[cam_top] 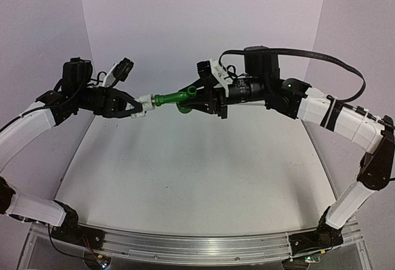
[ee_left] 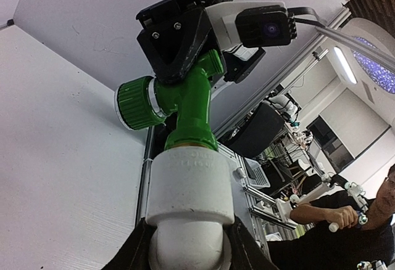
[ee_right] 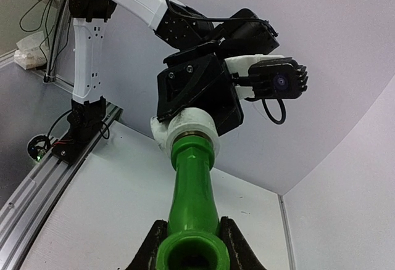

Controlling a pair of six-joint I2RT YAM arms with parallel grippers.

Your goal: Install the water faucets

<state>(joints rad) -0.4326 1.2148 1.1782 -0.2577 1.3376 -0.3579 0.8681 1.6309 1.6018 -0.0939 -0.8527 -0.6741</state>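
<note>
Both arms raised, elbows out, wrists level, meeting upper centre of the top view above the bench [cam_top: 185, 177]. Left end effector [cam_top: 138, 105] clamped on white fitting [cam_top: 147, 101]; right end effector [cam_top: 192, 100] clamped on green tap [cam_top: 170, 99]. Tap's long axis near-horizontal, stem pointing frame-left into the fitting.

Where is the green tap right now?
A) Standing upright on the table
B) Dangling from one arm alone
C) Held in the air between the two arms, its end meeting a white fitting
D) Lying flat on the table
C: the green tap is above the table, with the right gripper shut on it and its end meeting the white fitting clamped by the left gripper.
</note>
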